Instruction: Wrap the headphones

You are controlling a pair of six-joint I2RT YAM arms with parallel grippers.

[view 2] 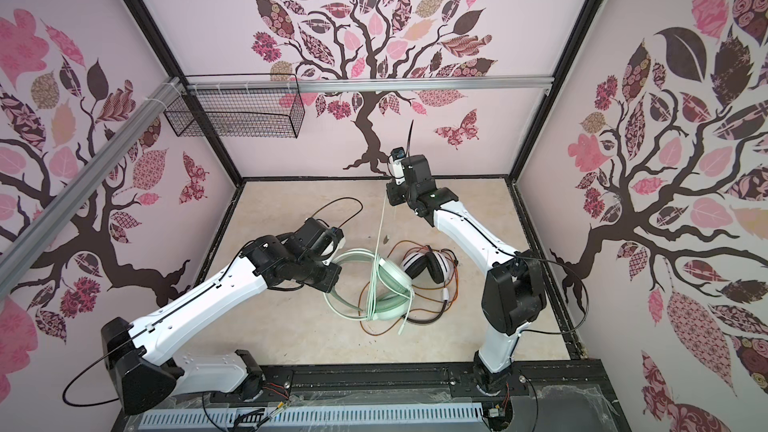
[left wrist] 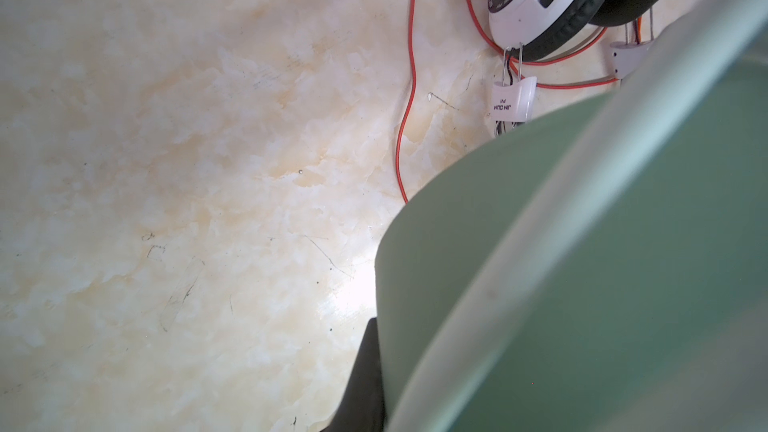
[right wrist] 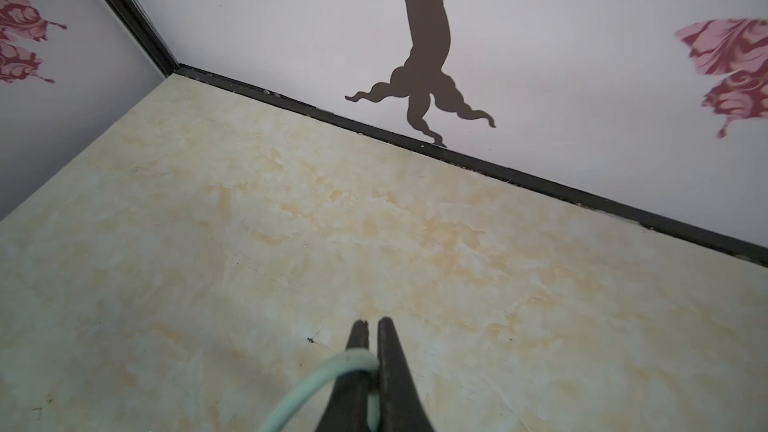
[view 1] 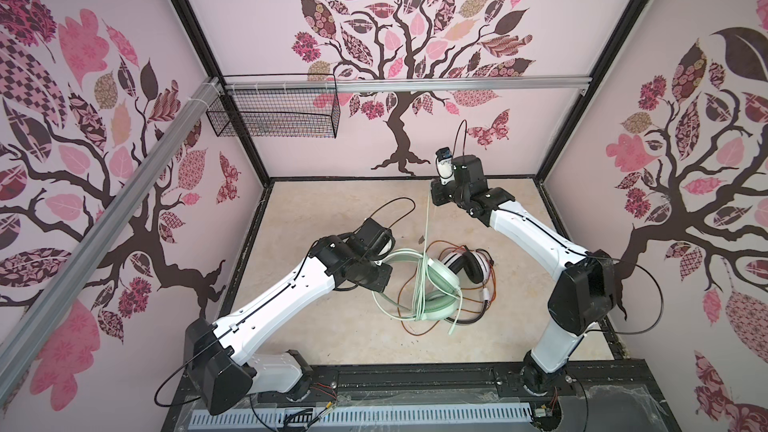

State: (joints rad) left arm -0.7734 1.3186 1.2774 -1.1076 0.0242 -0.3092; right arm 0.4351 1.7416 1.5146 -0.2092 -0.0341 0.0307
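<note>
Green headphones hung above marbled tabletop (view 1: 316, 218) near striped headphones (view 1: 465, 265); right gripper (right wrist: 372, 326) pinched the green cord (right wrist: 316, 380), left gripper (view 1: 382, 268) clamped the green band (left wrist: 582, 284)

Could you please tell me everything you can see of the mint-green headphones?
The mint-green plastic over-ear headphones hang mid-table above the beige marbled tabletop, with the wide arched band towards the left arm, close to the white-and-black striped headphones. Their pale green cord loops around them several times. One strand runs taut up to the shut right pincer. The left pincer seems shut on the band.
</note>
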